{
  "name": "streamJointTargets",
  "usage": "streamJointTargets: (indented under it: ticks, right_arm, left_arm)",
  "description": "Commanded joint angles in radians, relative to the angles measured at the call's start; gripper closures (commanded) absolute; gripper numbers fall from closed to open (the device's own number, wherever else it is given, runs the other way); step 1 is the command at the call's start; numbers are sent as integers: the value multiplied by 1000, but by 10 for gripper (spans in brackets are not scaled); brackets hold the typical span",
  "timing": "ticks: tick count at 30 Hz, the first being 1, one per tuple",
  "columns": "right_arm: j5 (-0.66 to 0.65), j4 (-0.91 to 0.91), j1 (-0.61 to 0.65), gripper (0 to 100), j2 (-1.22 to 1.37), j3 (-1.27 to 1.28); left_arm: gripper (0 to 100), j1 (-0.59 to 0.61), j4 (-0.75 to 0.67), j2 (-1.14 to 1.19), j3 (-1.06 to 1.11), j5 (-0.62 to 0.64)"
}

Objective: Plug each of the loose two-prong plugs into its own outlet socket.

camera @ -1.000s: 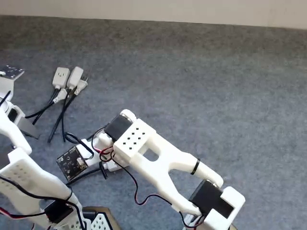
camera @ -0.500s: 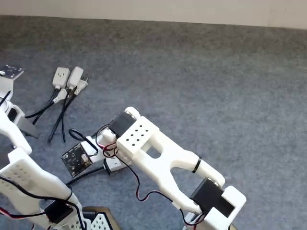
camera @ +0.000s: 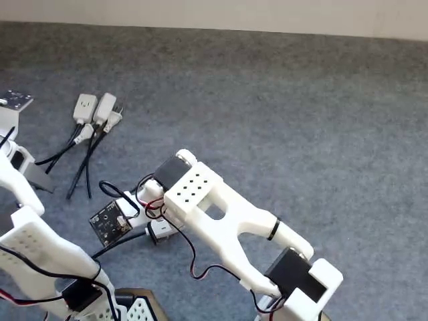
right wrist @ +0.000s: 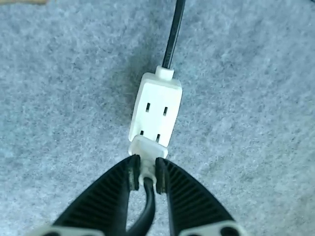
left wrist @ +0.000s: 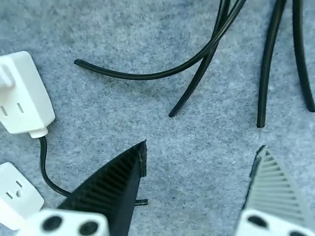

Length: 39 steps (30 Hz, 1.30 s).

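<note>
My right gripper (right wrist: 144, 164) is shut on a small white two-prong plug (right wrist: 147, 146). The plug sits against the near end of a white outlet block (right wrist: 156, 108) lying on the carpet; I cannot tell whether its prongs are in. In the high view the right arm (camera: 200, 200) is low over the carpet near the front. My left gripper (left wrist: 202, 147) stands open over bare carpet, with two white outlet blocks (left wrist: 22, 101) (left wrist: 15, 194) off to one side. Farther back lie two white outlets (camera: 85, 107) (camera: 105, 105) and two loose plugs (camera: 115, 119).
Black cords (left wrist: 206, 54) cross the carpet ahead of the left gripper, and their ends (camera: 80, 167) trail toward the left arm. The outlet block's own black cord (right wrist: 173, 29) runs away from it. The grey carpet (camera: 301, 120) to the right is open.
The right arm has shifted a little to the right, keeping hold of the plug. The left arm and the far outlets have stayed still.
</note>
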State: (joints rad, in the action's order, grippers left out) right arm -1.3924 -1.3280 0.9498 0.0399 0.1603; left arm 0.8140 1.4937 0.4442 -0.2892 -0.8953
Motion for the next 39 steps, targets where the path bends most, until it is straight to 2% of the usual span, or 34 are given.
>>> streamJointTargets:
  ticks: [1, 16, 25, 39]
  right_arm:
    - [6, 10, 13, 995, -10, 4]
    - [75, 101, 62, 995, 10, 10]
    - [72, 101, -21, 995, 1, 24]
    - [126, 93, 2, 995, -71, 2]
  left_arm:
    - [663, 4, -11, -5, -10, -5]
    - [663, 4, -11, -5, -10, -5]
    - [663, 16, -11, -5, -10, -5]
    - [663, 16, -11, -5, -10, -5]
